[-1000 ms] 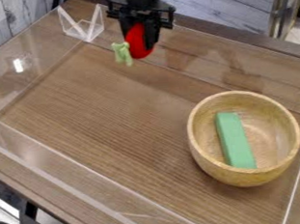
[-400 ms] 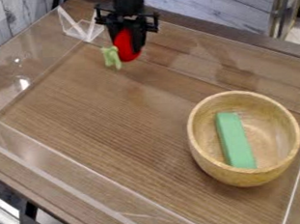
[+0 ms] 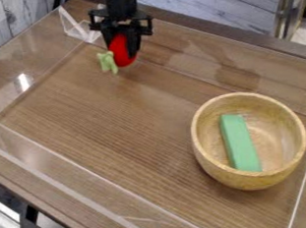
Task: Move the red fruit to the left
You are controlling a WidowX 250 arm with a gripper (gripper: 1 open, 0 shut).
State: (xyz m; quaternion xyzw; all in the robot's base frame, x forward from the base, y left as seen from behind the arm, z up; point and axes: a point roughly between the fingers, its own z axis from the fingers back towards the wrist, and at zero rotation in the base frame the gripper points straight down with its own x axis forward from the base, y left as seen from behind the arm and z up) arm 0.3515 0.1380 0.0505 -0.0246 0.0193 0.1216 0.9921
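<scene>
A black gripper [image 3: 121, 41] points straight down at about 11 o'clock on the wooden table [image 3: 104, 129], its jaws clamped on the red fruit [image 3: 124, 49], whose pale green stem juts left. At 4 o'clock, a wooden bowl [image 3: 250, 141] holds a green block [image 3: 240, 143].

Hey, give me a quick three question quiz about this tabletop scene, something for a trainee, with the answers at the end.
1. True or false: the hand is shut on the red fruit.
2. What lies inside the wooden bowl? A) the red fruit B) a green block C) nothing
3. Which side of the picture is the red fruit on, compared with the bowl?

Key:
1. True; the fruit sits between the fingers, its green stem sticking out to the left.
2. B.
3. The left, near the far edge of the table; the bowl is at the near right.
</scene>
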